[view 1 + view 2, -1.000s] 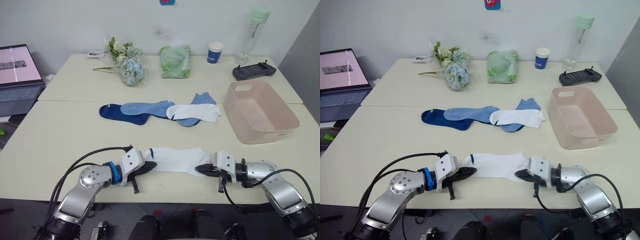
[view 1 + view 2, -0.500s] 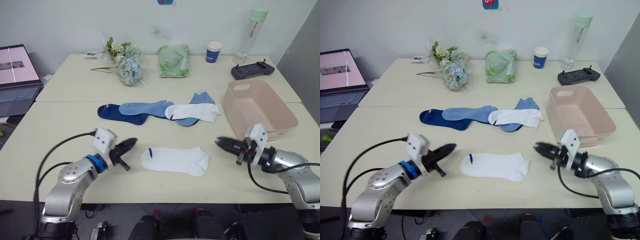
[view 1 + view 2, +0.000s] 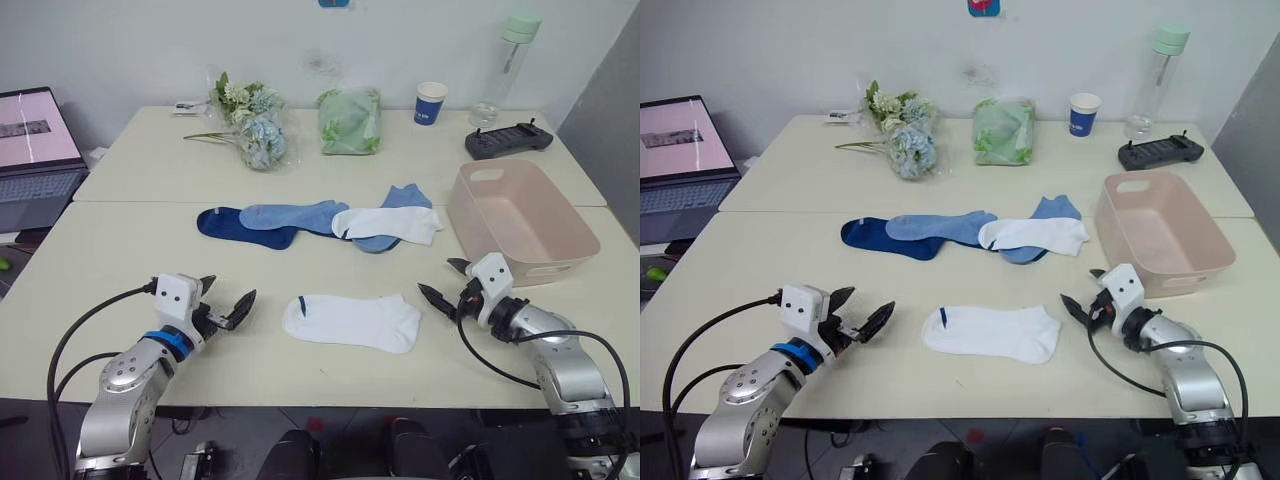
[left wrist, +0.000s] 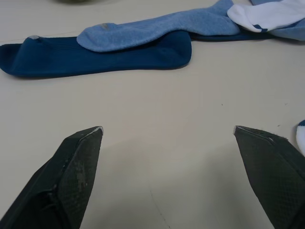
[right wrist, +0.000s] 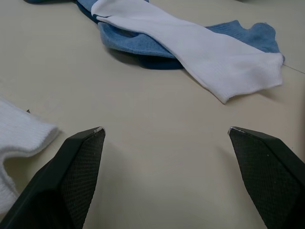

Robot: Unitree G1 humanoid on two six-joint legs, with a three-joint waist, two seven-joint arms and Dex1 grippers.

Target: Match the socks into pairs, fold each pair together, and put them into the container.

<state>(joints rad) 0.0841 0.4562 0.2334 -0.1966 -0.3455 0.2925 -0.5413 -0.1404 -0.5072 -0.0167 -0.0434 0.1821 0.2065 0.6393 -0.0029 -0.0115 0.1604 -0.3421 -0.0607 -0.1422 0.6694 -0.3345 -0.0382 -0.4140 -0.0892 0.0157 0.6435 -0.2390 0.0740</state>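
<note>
Silver metal arms with black cables, white wrist blocks, black pointed fingers; the left arm wears a blue ring.

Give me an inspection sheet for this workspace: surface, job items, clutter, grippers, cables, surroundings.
Surface: cream table, seam across the middle.
Job's things: white sock flat at the near edge; overlapping row of navy sock, light blue sock, second white sock; pink tub holds nothing.
Clutter: flowers, green bag, blue cup, bottle, black controller.
Grippers: left gripper and right gripper, jaws open, flanking the near sock.
Cables: black cables on both arms.
Surroundings: laptop, white wall.
</note>
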